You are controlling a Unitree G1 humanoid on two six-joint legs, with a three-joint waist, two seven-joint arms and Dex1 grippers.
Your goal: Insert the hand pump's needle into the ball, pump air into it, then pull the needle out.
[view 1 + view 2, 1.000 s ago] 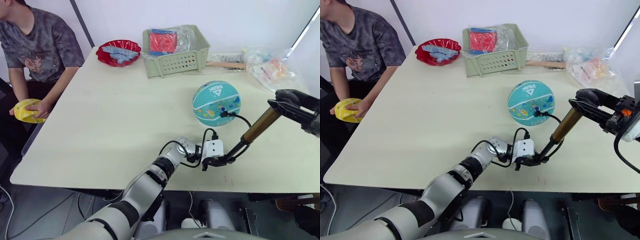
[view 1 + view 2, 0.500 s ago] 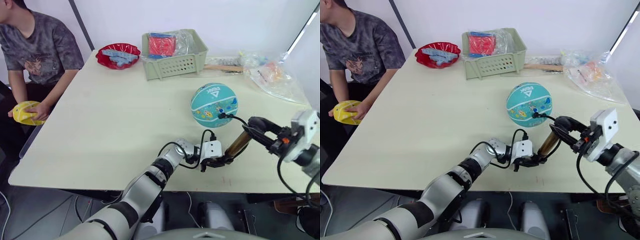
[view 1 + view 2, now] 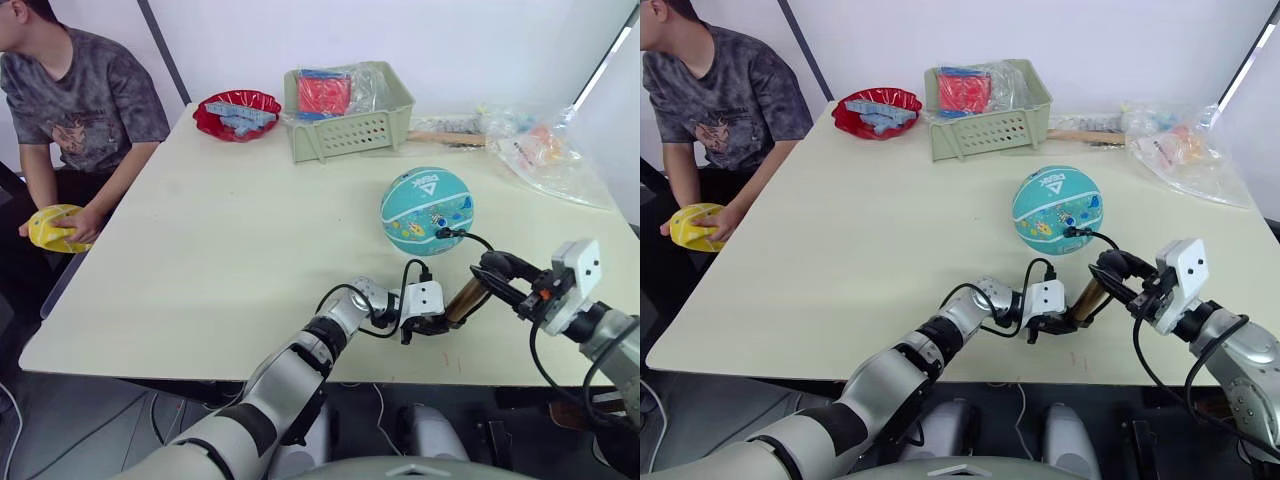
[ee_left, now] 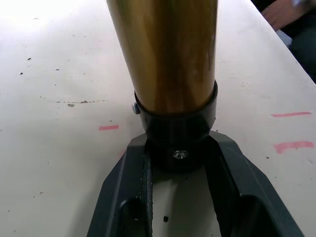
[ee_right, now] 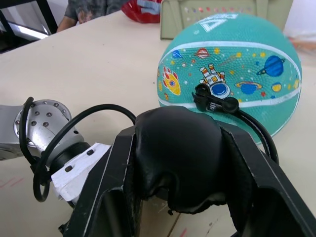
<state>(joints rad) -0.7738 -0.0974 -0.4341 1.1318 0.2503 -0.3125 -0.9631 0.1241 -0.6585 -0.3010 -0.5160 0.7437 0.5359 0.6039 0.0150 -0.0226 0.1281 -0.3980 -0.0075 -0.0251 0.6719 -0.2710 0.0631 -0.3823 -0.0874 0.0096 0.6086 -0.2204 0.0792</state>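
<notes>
At the 9 o'clock edge a seated person [image 3: 70, 90] rests a hand on a yellow ball [image 3: 52, 226], apart from our work. Near 6 o'clock on the pale surface [image 3: 220, 230] our left end effector [image 3: 432, 322] is clamped on the black base cap of the slim metallic gold-bronze hand pump [image 3: 466, 298]; the left wrist view shows both black fingers [image 4: 129, 187] pressed against that cap. We judge this hold is there to pin the pump's foot to the surface so it cannot slide under each stroke. The pump's long axis rises from that pinned end toward 2 o'clock, up to the black handle, which our right end effector [image 3: 1110, 272] encloses with its fingers [image 5: 111, 177] closed around the knob, placed to drive the plunger along the tube. At about 11 o'clock from the pump stands the teal-turquoise mini basketball with white seams and cartoon prints [image 3: 429, 209], resting on the surface near mid-right. The thin black hose [image 3: 478, 238] curves from the pump to a small black fitting of the needle [image 5: 213, 102] seated against the ball's lower side, so we judge insertion done and pumping under way.
</notes>
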